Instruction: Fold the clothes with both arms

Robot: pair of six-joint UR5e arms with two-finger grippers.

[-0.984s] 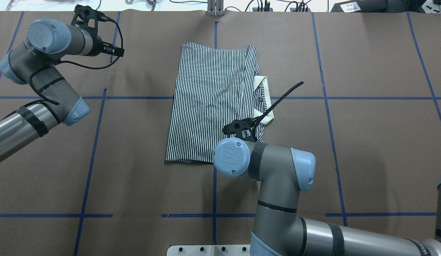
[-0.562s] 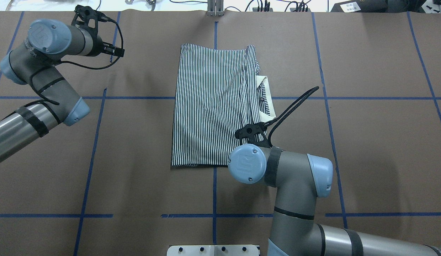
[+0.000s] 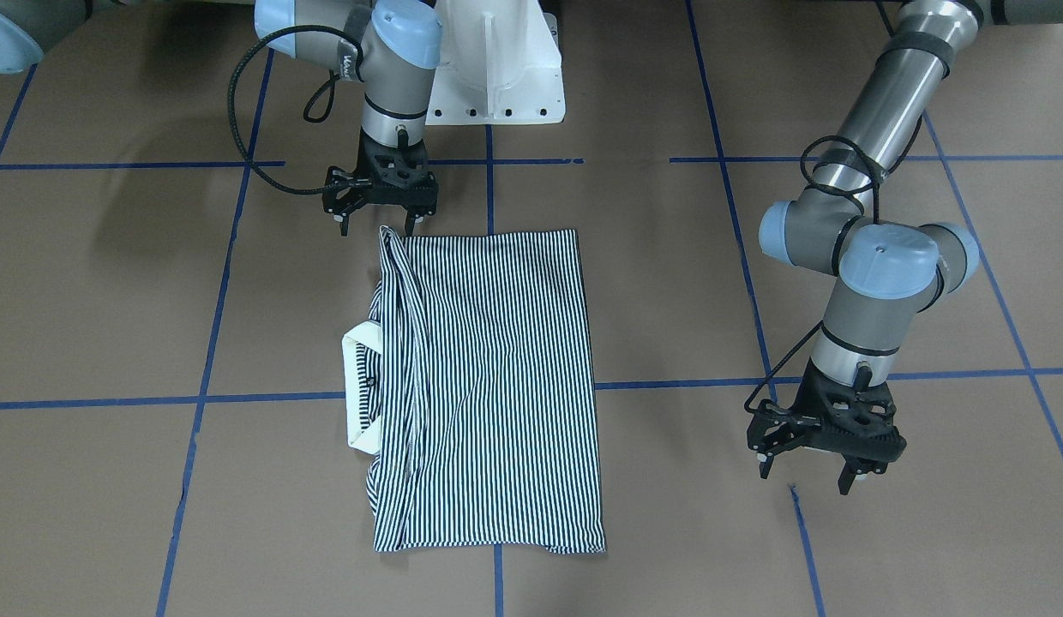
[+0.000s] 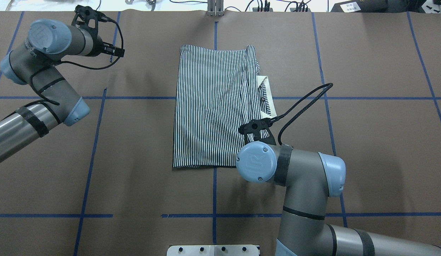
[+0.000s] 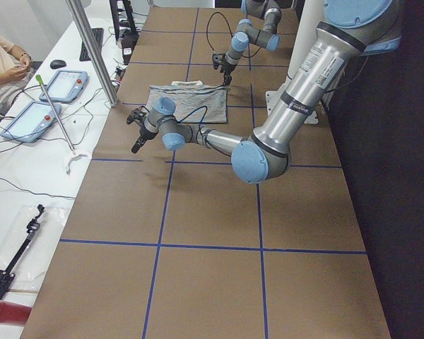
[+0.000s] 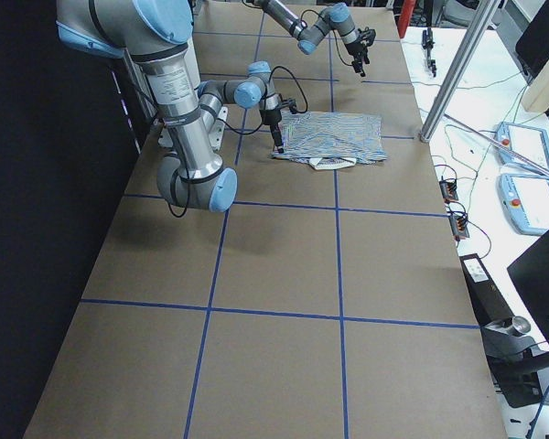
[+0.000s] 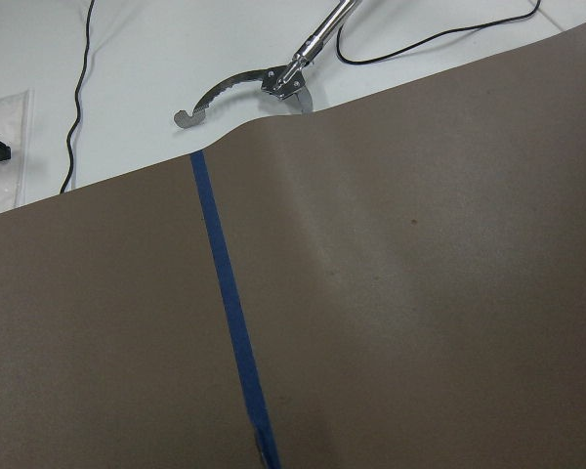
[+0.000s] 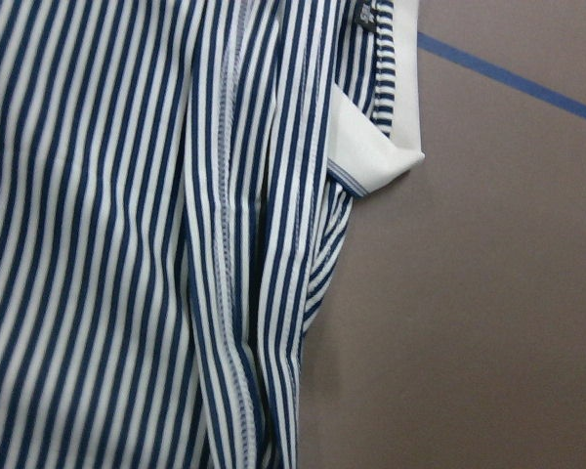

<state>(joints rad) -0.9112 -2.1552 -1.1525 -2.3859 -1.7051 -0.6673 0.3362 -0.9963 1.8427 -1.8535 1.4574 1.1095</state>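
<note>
The brown desk is gridded with blue tape. The right arm hangs at the near right corner of the striped shirt, jaws spread wide and empty. The left arm hovers well apart over bare desk, jaws also spread, holding nothing. The shirt lies folded mid-desk, with its cream collar poking out on the right.

Brown table, blue tape grid

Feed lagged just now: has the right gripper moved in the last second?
Yes. In the overhead view the right gripper has shifted to the view's right, away from the centre tape line, and is now above the shirt's near corner.
</note>
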